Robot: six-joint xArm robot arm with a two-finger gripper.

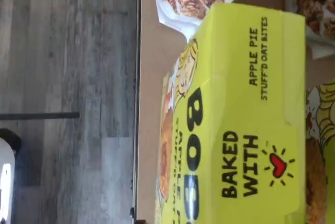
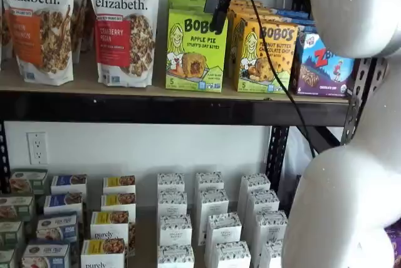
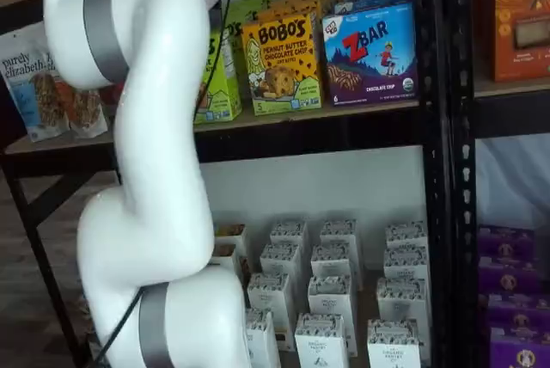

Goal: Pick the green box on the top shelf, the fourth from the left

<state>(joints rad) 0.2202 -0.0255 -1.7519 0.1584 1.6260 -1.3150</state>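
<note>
- The green box (image 2: 195, 50) is standing upright on the top shelf (image 2: 169, 106), near the front edge of the tan board, above the thick black beam.
- Its lime-green front is showing "BOBO'S" in black letters, "APPLE PIE STUFF'D OAT BITES" beneath, a cartoon blonde girl on the left and a filled pastry at the lower middle.
- In the wrist view the same carton (image 1: 246, 124) is filling most of the picture, with its top panel reading "BAKED WITH" beside a red heart, plus "APPLE PIE STUFF'D OAT BITES" in smaller type.
- To its left a white Purely Elizabeth cranberry pecan granola bag (image 2: 124, 25) is standing just beside it; to its right the yellow-orange Bobo's peanut butter box (image 2: 265, 55) is sitting close by, and farther right a blue Zbar box (image 2: 324, 66).
- More green cartons are lining up behind the front one, towards the far side of the shelf.
- In a shelf view the white arm (image 3: 146, 127) is covering most of the green carton (image 3: 219, 84), leaving only its right part showing.
- The gripper (image 2: 219, 12) is hanging from above in front of the green box's upper right corner, seen side-on as one dark finger under a white body.
- No gap between fingers is visible from this angle; the jaws are standing spread wide, released, and are holding nothing.
- Whether the finger is touching the carton cannot be told.
</note>
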